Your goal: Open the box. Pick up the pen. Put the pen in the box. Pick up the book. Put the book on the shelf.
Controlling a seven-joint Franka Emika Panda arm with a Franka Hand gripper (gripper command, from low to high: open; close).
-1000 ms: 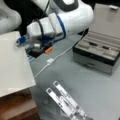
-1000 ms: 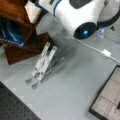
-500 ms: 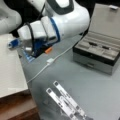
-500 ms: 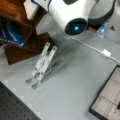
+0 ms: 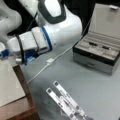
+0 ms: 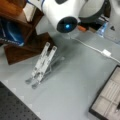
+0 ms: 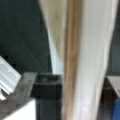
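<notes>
The box (image 5: pixel 100 58) stands open at a front view's right, lid up, and the pen (image 5: pixel 98 45) lies in its pale compartments. My gripper (image 5: pixel 6 56) is at the far left, shut on the book (image 5: pixel 10 82), a pale flat sheet held upright over the reddish-brown shelf (image 5: pixel 23 110). In the wrist view the book (image 7: pixel 85 60) runs upright between the dark fingers (image 7: pixel 47 87) and fills the gap. The wooden shelf (image 6: pixel 17 53) also shows at a front view's top left, and the open box (image 6: pixel 107 100) at its bottom right. Whether the book touches the wood is hidden.
A folding metal stand (image 5: pixel 66 101) lies on the grey table beside the shelf, seen as well as the stand (image 6: pixel 41 63). A white cable with a small block (image 5: pixel 50 61) crosses the table. A blue item (image 6: pixel 10 35) sits inside the shelf unit.
The arm has swung towards the shelf side, carrying the book with it. The box, pen and stand have stayed put.
</notes>
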